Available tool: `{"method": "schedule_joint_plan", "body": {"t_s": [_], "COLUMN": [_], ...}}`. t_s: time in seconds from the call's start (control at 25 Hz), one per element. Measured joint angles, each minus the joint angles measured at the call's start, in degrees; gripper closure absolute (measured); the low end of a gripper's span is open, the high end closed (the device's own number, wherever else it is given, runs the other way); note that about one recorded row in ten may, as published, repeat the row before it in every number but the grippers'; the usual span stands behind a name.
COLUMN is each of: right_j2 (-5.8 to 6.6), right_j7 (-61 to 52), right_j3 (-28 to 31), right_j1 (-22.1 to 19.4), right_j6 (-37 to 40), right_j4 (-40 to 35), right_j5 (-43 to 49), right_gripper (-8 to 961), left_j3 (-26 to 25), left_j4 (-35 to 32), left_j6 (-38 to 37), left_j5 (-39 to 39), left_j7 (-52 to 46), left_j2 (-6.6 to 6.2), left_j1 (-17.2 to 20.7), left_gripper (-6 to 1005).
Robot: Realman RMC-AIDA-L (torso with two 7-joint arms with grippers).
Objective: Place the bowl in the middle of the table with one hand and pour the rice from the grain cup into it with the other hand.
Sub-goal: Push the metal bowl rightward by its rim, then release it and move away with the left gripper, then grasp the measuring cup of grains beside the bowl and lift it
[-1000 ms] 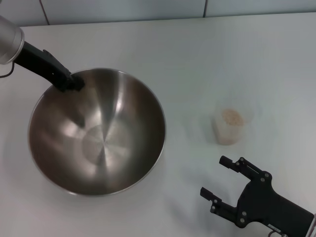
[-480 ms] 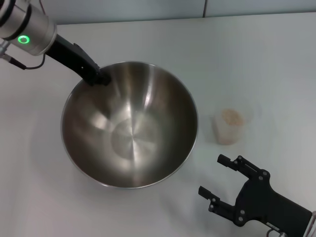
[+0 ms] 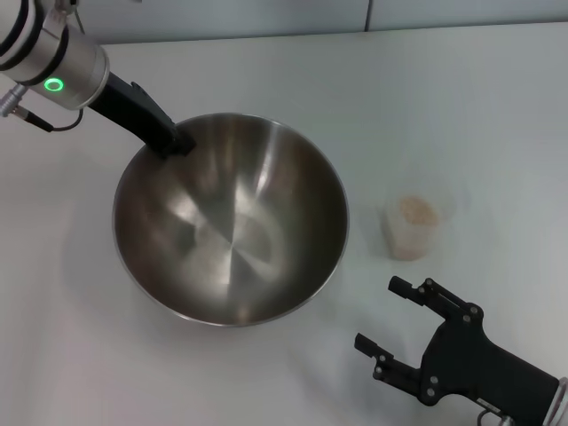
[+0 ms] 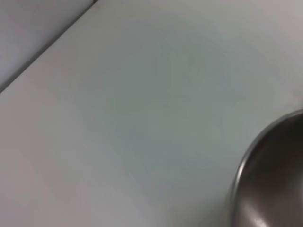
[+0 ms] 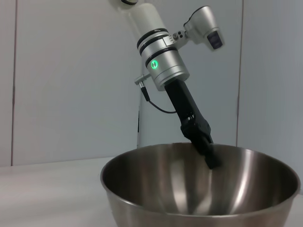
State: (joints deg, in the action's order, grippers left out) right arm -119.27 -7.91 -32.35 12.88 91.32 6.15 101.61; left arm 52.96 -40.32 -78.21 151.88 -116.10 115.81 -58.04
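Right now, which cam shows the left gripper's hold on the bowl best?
Right wrist view: the left gripper is clamped on the far rim of the bowl, seen side-on. Head view shows it from above. Left wrist view shows only a rim section.

Even, bright overhead light, soft faint shadows on the white tabletop [image 3: 444, 106], streaked glare and smeared reflections inside the steel bowl [image 3: 231, 222], left wrist view wholly out of focus, right wrist view sharp.

**What is sitting on the table**

The white table [image 3: 461, 106] is carrying the steel bowl [image 3: 231, 217] left of centre. The small clear cup [image 3: 412, 226] is standing apart to its right, holding pale rice [image 3: 417, 209].
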Motion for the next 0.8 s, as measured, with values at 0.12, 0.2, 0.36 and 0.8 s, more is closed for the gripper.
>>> {"method": "schedule_joint_plan", "body": {"t_s": [0.12, 0.2, 0.36, 0.8], "right_j2": [0.00, 0.00, 0.00, 0.00], "right_j7": [0.00, 0.00, 0.00, 0.02], "right_j3": [0.00, 0.00, 0.03, 0.10], "right_j1": [0.11, 0.17, 0.22, 0.45], "right_j6": [0.00, 0.00, 0.00, 0.00], "right_j4": [0.00, 0.01, 0.00, 0.00], "right_j5": [0.00, 0.00, 0.00, -0.31], "right_gripper": [184, 184, 184, 183], "left_j3": [0.81, 1.05, 1.12, 0.84], "left_j4": [-0.38, -0.80, -5.48, -43.17], "left_j6": [0.58, 0.63, -0.30, 5.22], "left_j5": [-0.01, -0.01, -0.24, -12.82], "left_j7": [0.00, 0.00, 0.36, 2.82], "left_j2": [0.46, 0.60, 1.12, 2.78], "left_j1": [0.27, 0.31, 1.36, 19.32], "left_gripper": [976, 940, 794, 400]}}
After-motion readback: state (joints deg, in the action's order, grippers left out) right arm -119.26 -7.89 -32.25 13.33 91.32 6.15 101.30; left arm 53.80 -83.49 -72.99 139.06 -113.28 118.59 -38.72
